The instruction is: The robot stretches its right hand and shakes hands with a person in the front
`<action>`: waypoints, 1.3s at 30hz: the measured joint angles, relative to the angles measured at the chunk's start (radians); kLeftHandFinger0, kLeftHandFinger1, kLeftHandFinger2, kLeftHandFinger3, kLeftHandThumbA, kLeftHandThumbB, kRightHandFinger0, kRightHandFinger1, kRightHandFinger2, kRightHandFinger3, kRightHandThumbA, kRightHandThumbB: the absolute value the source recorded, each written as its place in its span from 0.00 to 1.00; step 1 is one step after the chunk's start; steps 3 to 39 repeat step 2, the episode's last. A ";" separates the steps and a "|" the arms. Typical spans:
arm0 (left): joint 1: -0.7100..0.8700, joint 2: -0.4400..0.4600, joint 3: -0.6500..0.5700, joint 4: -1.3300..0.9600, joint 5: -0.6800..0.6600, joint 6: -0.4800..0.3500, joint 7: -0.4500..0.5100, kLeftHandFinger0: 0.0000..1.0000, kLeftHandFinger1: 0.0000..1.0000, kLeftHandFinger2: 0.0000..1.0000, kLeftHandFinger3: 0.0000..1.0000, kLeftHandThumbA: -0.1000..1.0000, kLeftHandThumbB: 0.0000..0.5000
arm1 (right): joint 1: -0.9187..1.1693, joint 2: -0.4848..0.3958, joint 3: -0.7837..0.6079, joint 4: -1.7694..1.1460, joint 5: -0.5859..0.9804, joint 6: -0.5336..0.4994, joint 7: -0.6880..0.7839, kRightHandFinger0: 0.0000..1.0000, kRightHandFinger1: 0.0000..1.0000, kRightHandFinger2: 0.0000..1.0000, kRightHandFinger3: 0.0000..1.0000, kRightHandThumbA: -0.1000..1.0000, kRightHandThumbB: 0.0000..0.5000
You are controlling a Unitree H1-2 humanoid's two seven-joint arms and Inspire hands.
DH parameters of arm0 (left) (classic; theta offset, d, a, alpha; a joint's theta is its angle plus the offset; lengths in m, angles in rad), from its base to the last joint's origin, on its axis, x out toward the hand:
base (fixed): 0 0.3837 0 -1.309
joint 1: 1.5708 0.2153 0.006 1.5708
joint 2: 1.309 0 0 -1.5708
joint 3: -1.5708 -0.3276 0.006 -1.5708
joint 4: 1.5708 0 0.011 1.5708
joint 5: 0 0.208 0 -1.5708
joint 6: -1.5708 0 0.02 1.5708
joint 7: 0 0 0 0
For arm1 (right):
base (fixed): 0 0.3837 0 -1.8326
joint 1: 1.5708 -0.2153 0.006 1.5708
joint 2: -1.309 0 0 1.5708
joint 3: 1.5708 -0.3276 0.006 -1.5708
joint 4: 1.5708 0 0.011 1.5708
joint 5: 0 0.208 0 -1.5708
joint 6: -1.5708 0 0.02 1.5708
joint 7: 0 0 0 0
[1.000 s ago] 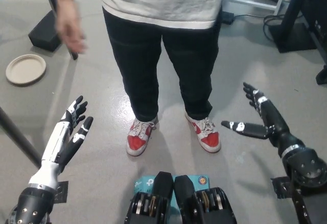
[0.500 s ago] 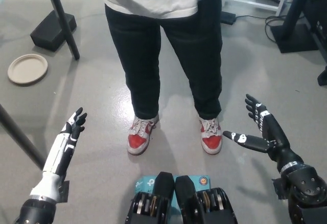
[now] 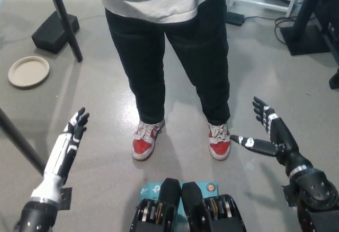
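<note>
In front of me a person (image 3: 167, 46) stands close, no hand of theirs in view. My right robot hand (image 3: 267, 134) is low with fingers spread, ready to hold a hand. My left robot hand (image 3: 71, 136) rests low, open.

I had one view only: the head camera looked steeply down at the floor (image 3: 95, 99) ahead, close to a person's legs (image 3: 169, 57).
</note>
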 measured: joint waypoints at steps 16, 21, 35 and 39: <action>-0.012 0.000 0.003 0.000 0.000 0.000 0.000 1.00 1.00 1.00 1.00 0.96 0.22 | -0.013 -0.002 0.000 0.001 -0.001 0.000 -0.002 1.00 1.00 1.00 1.00 1.00 0.55; -0.012 0.000 0.003 0.000 0.000 0.000 0.000 1.00 1.00 1.00 1.00 0.96 0.22 | -0.013 -0.002 0.000 0.001 -0.001 0.000 -0.002 1.00 1.00 1.00 1.00 1.00 0.55; -0.012 0.000 0.003 0.000 0.000 0.000 0.000 1.00 1.00 1.00 1.00 0.96 0.22 | -0.013 -0.002 0.000 0.001 -0.001 0.000 -0.002 1.00 1.00 1.00 1.00 1.00 0.55; -0.012 0.000 0.003 0.000 0.000 0.000 0.000 1.00 1.00 1.00 1.00 0.96 0.22 | -0.013 -0.002 0.000 0.001 -0.001 0.000 -0.002 1.00 1.00 1.00 1.00 1.00 0.55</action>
